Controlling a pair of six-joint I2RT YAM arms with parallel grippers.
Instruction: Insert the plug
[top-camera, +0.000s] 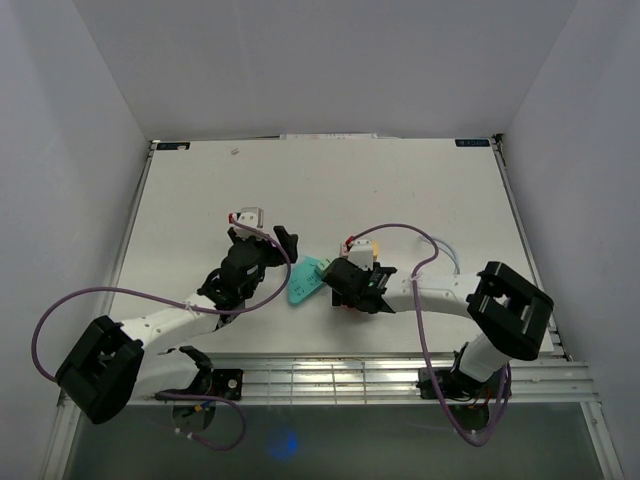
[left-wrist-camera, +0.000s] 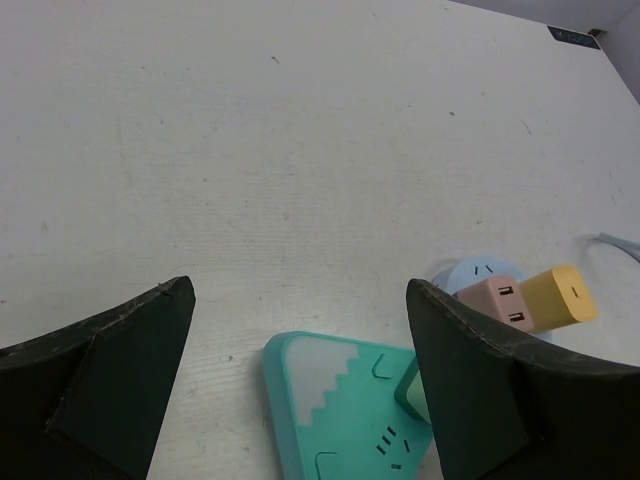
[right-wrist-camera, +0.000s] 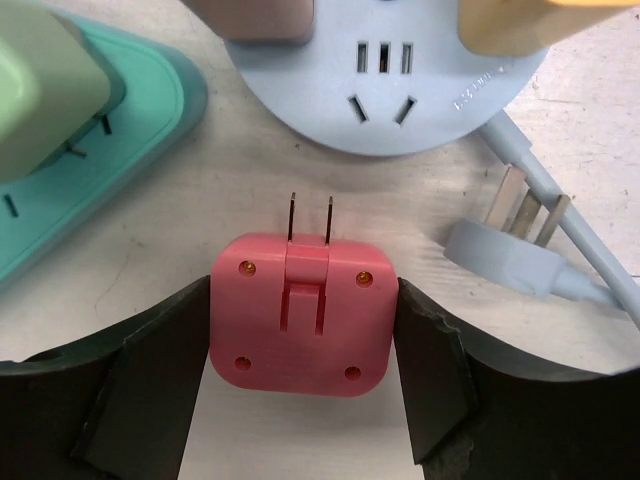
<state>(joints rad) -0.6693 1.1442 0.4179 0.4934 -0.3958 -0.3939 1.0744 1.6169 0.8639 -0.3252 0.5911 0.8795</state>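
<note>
- Plug, pink with two prongs, lies flat on the table between the right tool's fingers, prongs pointing ahead.
- Both pads of that tool press the plug's sides, so it is clamped on it.
- Just ahead of the prongs, not touching them, sits a pale blue round strip; the raised writing on its rim is too small to read.
- Ahead to that tool's left lies a teal strip.
- Left tool hangs with fingers wide apart, holding nothing; the teal strip lies below, between them.
</note>
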